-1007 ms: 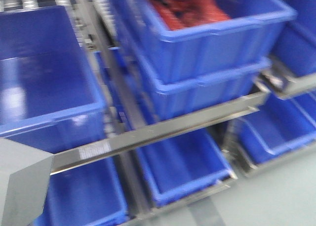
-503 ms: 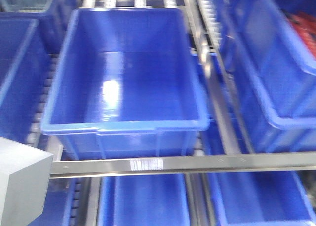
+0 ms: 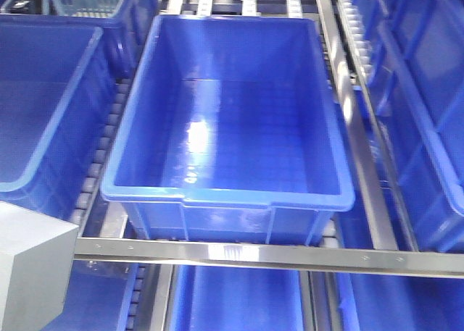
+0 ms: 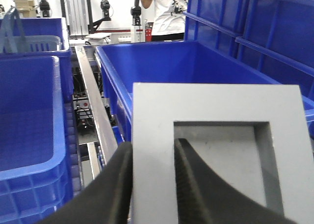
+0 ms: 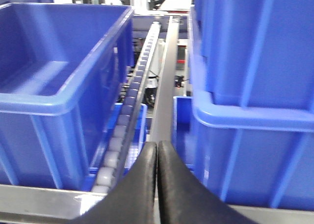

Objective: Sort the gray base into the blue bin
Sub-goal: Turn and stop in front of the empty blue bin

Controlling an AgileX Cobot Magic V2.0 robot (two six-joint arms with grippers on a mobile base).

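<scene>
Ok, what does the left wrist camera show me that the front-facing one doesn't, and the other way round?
Only the left wrist view shows the grip: the left jaws clamp one wall of the gray base, one inside its square recess, one outside. It also shows a person in white far behind. Only the front-facing view shows the whole floor of the blue bin, bare, and the metal rail crossing before it. Both show the base, the bin beyond it, and the pale slotted basket off to the left.
</scene>
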